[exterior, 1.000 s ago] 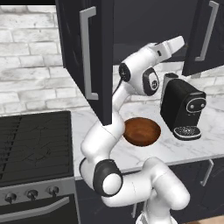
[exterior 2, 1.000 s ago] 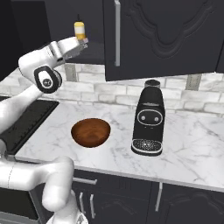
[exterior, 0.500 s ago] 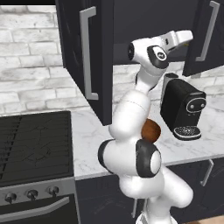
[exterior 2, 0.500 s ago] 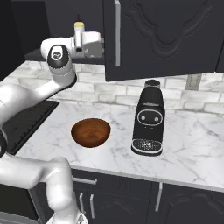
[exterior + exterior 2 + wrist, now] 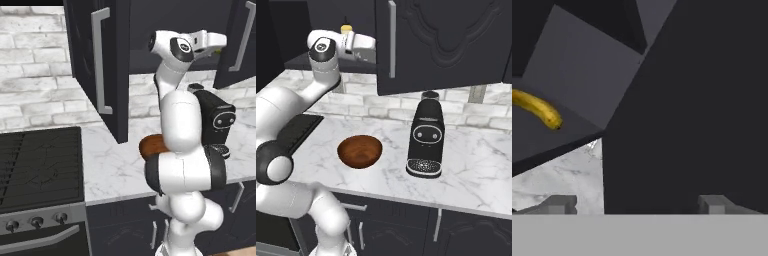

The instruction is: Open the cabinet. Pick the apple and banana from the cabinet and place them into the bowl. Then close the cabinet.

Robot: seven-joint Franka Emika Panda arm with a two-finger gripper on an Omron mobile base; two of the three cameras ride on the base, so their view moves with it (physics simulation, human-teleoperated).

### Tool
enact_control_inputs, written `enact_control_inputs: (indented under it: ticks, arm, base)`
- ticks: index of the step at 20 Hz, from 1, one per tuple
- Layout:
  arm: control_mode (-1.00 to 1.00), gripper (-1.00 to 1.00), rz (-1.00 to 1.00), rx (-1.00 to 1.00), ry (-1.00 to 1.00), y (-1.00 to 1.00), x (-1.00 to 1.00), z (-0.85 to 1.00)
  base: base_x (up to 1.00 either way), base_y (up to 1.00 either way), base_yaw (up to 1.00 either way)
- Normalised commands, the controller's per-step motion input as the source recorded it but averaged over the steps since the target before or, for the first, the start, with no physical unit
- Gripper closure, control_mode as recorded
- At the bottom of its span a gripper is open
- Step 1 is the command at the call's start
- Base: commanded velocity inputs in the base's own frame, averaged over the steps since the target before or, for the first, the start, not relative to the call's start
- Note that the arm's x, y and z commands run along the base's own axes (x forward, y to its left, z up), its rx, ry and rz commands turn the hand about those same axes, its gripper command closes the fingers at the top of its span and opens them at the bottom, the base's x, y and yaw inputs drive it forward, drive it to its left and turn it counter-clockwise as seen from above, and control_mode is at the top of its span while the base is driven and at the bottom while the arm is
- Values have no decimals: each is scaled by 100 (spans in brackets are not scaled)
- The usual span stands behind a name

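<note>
Door-opening step: two-finger gripper (image 5: 637, 202), jaws spread and empty, faces the open matte black wall cabinet (image 5: 100, 70); next, push the right cabinet door further open.

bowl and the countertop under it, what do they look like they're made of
The round reddish-brown bowl looks like glossy polished wood: warm brown tone with a soft sheen, though no grain is clear. The white countertop looks like polished marble, going by its grey veining.
</note>
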Motion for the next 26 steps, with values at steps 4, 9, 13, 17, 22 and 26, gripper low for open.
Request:
enact_control_inputs:
  ticks: [4, 9, 13, 17, 22, 26]
  arm:
    - [-100, -100, -22, 30, -4, -100, -100, 0]
    - [-100, -100, -18, 24, -13, -100, -100, -2]
    - [-100, -100, -9, 17, -22, -100, -88, -33]
    - [-100, -100, 1, 16, -29, -100, -71, -71]
    - [-100, -100, 10, 16, -30, -100, -70, -100]
    - [-100, -100, 19, 16, -33, -100, -21, -62]
  base:
    - [0, 0, 0]
    - [0, 0, 0]
    - [0, 0, 0]
    - [0, 0, 0]
    - [0, 0, 0]
    - [0, 0, 0]
